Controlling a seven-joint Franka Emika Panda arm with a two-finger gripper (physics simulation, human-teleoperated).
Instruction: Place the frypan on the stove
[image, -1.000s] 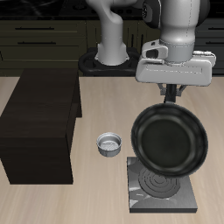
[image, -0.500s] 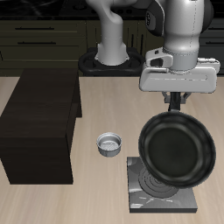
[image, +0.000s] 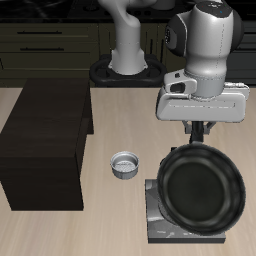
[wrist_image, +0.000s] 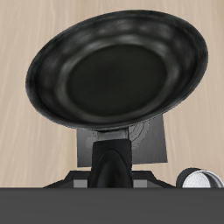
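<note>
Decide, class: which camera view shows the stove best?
The exterior view. There the stove shows its square plate edges beside and below the frypan, which covers most of it. The wrist view shows only a small patch of stove behind the pan.

Black frypan (image: 203, 189), dark grey ringed stove (image: 160, 228), silver-grey bowl (image: 125, 164), dark brown cabinet (image: 45, 143), pale wood-grain tabletop (image: 60, 232).
</note>
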